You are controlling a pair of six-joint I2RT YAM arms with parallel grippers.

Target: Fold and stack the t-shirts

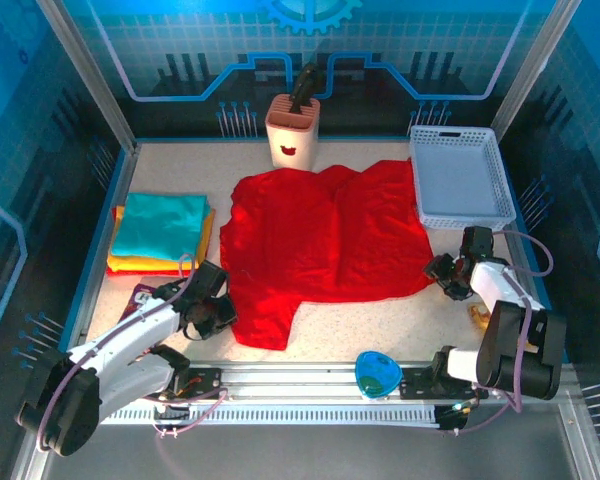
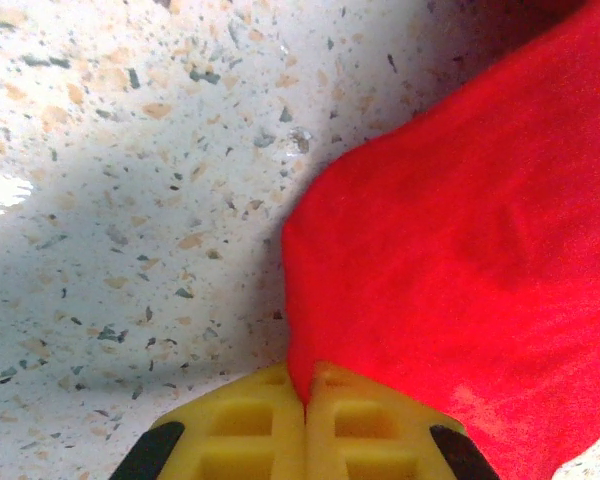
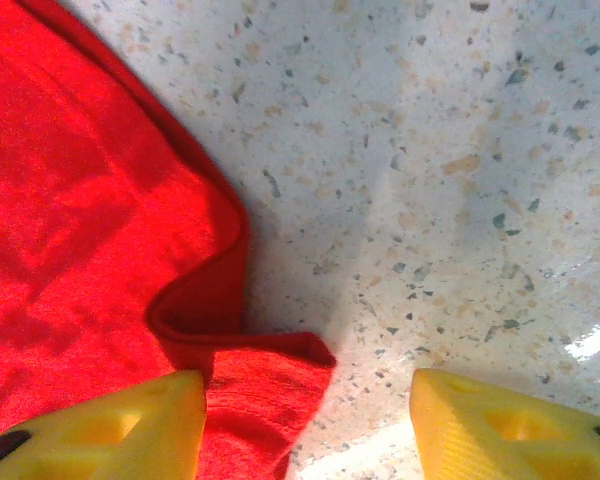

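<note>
Left tool (image 2: 305, 425) is clamped shut on the near-left edge of the red t-shirt (image 1: 320, 240). Right tool (image 3: 305, 425) stands with fingers apart around the right corner. Close the right tool on that corner first, then lift both evenly. The red t-shirt lies spread and rumpled mid-bench (image 1: 400, 320), beside the folded stack (image 1: 160, 235).

No legible text, brand or number found. Pink holder (image 1: 293, 135) at the counter's rear bears a red mark, possibly a printed mouth.
</note>
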